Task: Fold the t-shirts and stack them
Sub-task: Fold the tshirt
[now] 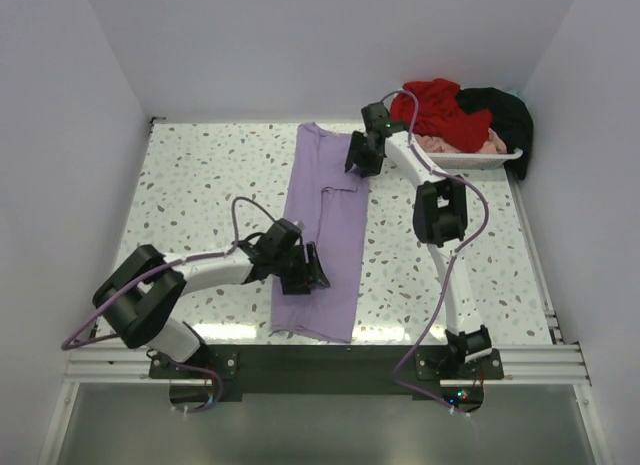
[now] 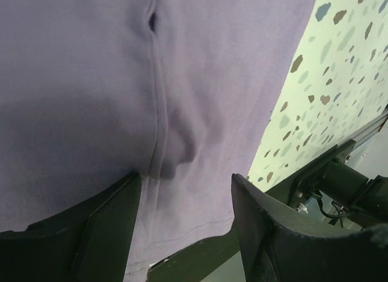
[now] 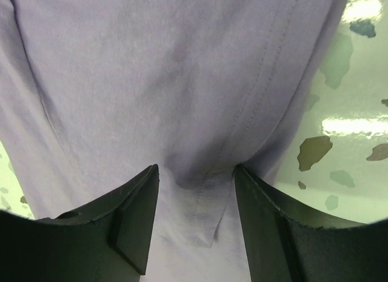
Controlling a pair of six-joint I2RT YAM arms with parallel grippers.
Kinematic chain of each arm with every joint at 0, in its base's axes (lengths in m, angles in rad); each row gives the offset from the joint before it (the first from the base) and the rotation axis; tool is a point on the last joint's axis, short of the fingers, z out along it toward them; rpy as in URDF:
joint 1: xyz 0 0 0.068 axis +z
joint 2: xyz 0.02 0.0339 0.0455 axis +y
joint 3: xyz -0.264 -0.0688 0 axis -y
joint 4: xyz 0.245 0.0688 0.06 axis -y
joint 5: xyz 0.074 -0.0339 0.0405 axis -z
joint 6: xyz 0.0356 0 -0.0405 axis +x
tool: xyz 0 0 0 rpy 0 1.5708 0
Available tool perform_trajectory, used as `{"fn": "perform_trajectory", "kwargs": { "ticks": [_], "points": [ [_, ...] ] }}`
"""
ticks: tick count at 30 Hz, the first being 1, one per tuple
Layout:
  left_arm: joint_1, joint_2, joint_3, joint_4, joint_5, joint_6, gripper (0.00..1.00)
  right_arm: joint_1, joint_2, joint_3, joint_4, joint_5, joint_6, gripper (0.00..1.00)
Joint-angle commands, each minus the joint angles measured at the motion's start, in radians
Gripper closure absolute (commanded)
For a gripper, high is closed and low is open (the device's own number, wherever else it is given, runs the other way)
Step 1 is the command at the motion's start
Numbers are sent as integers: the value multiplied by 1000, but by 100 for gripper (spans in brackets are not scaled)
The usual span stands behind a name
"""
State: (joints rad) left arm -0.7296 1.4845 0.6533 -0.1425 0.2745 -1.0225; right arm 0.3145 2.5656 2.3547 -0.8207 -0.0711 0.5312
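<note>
Table point(image 1: 200, 195): speckled, carries everything. Lavender shirt point(image 1: 338, 235) lies flat mid-table as a long narrow strip running near to far, sides folded in, w/ a sleeve edge showing on top toward the far end. That reads as lengthwise fold done, cross fold not yet made. Tray point(image 1: 475, 162) sits at the far right corner holding the rest: red shirt point(image 1: 435, 100) on top, black shirt point(image 1: 505, 110) spilling over the right rim, pink shirt point(image 1: 445, 145) underneath, prob. parked there so only one garment is worked at a time. Left end effector point(image 1: 308, 273) is down on the strip's near half, toward its left side. Right end effector point(image 1: 362, 160) is on the far part, by the right edge. One arm per end makes sense: the strip is long + limp, so a 2-point hold should stop it sagging or skewing. Both have jaws apart, nothing clamped. In each wrist view the fingers point(image 2: 103, 233) press on the cloth either side of a small raised pucker, the left along a seam point(image 2: 159, 112), the right beside a stitched hem point(image 3: 257, 106). Likely a pinch is next; a shallow bite may catch the top layer only.
</note>
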Motion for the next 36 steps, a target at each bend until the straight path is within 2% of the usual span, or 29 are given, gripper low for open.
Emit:
{"fn": "perform_trajectory", "kwargs": {
  "ticks": [1, 5, 10, 18, 22, 23, 29, 32, 33, 36],
  "points": [
    [-57, 92, 104, 104, 25, -45, 34, -18, 64, 20, -9, 14, -5, 43],
    [-100, 189, 190, 101, 35, -37, 34, -23, 68, 35, 5, 1, -5, 42],
    [-114, 194, 210, 60, 17, -30, 34, -28, 45, 32, 12, -18, -17, 41],
    [-114, 63, 246, -61, -78, -5, 32, -26, -79, -44, 37, -67, -51, 41],
    [-114, -33, 263, -121, -138, 25, 30, -25, -201, -107, 51, -68, -72, 41],
    [-114, -50, 261, -134, -170, 36, 30, -25, -273, -130, 72, -67, -79, 41],
    [-116, -174, 212, -285, -316, 139, 30, -3, -545, -375, 77, -45, -77, 41],
    [-114, -256, 129, -327, -374, 151, 31, 41, -717, -607, 90, -32, -47, 41],
    [-114, -279, 105, -335, -379, 151, 31, 82, -810, -740, 97, -19, -28, 41],
    [-114, -368, -3, -327, -379, 111, 32, 183, -927, -1006, 132, 4, 31, 41]
  ]
}}
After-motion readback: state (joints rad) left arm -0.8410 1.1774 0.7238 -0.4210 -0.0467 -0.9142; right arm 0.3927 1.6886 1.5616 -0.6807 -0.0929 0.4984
